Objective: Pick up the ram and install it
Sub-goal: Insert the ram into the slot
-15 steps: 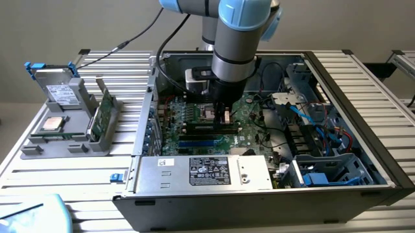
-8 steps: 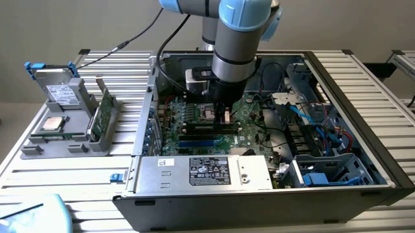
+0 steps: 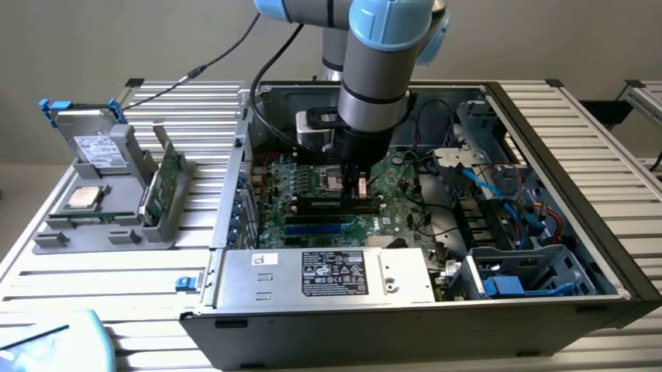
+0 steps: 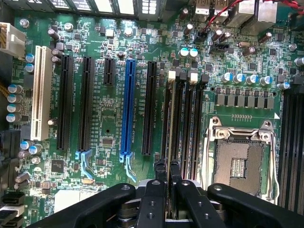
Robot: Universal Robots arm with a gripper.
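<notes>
gripper (image 3: 360, 191) | fingers clamped on the ram (image 4: 170, 121), held on edge | at the memory slots (image 4: 186, 118); beside processor socket (image 4: 237, 161); power supply (image 3: 325, 275) nearer

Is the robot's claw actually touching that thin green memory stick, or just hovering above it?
Touching. In the wrist view the gripper is clamped on both sides of the ram, seen edge-on, with no gap.
</notes>
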